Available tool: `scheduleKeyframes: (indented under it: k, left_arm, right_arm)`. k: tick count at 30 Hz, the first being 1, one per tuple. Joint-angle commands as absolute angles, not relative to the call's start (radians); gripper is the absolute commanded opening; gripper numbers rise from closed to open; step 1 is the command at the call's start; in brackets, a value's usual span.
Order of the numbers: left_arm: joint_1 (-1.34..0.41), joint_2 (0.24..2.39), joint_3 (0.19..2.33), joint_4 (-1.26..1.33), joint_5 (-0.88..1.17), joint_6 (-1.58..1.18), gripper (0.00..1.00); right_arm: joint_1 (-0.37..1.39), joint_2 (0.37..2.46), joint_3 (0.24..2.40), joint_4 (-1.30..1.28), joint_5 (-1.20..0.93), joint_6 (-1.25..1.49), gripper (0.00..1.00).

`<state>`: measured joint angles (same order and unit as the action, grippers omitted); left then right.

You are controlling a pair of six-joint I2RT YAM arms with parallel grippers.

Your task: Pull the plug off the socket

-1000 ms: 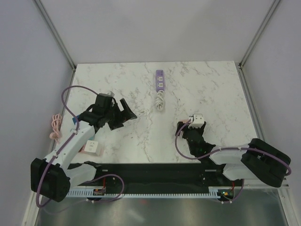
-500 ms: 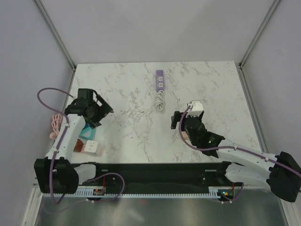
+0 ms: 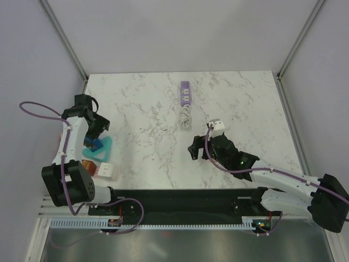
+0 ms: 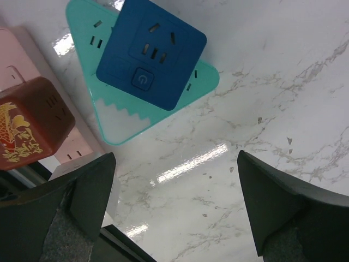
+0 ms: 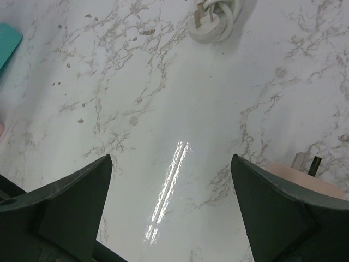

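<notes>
The lilac socket strip point(image 3: 186, 93) lies at the back middle of the table, and its coiled white cord point(image 3: 186, 117) lies in front of it. In the top view no plug stands in its outlets. The cord coil also shows in the right wrist view point(image 5: 215, 16). A peach-beige block with metal prongs point(image 5: 305, 176), seemingly the plug, lies on the table at the lower right of the right wrist view, partly behind my right finger. My right gripper point(image 3: 195, 150) point(image 5: 171, 164) is open and empty over bare marble. My left gripper point(image 3: 95, 130) point(image 4: 175, 164) is open and empty at the table's left edge.
A blue square socket point(image 4: 150, 54) lies on a teal triangular one point(image 4: 125, 117) under my left gripper. Both show in the top view point(image 3: 103, 146). A red-brown cube with gold print point(image 4: 30, 123) and a white block point(image 3: 106, 170) sit near the front left corner.
My left arm has swung left to the table's edge, over the blue and teal sockets. My right arm has stretched forward and left towards the middle. Both grippers stay open.
</notes>
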<state>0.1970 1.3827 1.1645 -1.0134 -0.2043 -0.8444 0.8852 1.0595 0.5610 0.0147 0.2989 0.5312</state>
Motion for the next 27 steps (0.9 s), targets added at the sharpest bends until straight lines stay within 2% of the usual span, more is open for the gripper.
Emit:
scheduleKeyframes:
  k: [1,7,13,19,27]
  left_arm:
    - [0.206,1.344,1.203,-1.1,-0.325,-0.971,1.0]
    - [0.228,1.339,1.19,-1.112,-0.414,-1.096,1.0]
    - [0.281,1.417,1.221,-1.092,-0.35,-1.138,1.0]
    - [0.288,1.543,1.302,-1.072,-0.359,-0.982,1.0]
    - [0.288,1.549,1.229,-0.914,-0.376,-0.72,1.0]
  right_arm:
    - [0.884,1.08,0.563,0.06,0.218,0.506,0.98]
    - [0.885,1.117,0.581,0.071,0.186,0.462,0.98]
    - [0.884,1.121,0.589,0.074,0.16,0.448,0.98]
    - [0.879,1.129,0.6,0.077,0.163,0.433,0.98]
    - [0.867,1.154,0.598,0.109,0.141,0.437,0.98]
